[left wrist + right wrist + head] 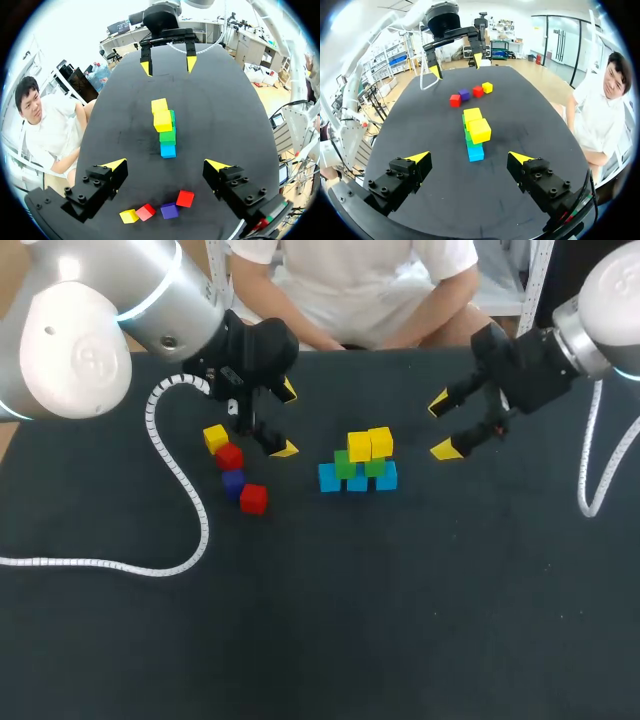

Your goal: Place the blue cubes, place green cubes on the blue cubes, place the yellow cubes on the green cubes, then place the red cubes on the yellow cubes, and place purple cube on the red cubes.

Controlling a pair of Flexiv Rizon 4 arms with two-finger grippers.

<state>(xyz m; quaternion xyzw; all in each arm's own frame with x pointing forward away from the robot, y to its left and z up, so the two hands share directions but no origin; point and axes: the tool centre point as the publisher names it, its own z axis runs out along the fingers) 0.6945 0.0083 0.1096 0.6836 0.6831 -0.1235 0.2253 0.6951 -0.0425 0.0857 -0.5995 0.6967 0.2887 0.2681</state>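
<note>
Black table (pixel 400 620) carries stack (pixel 358 462) centrally, away from edges.

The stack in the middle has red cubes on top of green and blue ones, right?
No: on top of the stack are yellow cubes, not red, as the head view shows. The green cubes and blue cubes beneath are as you said.

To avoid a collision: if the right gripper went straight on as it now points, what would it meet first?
Probably the cube stack, at its near blue cube; nothing lies before it, though the right gripper might touch the table first.
</note>
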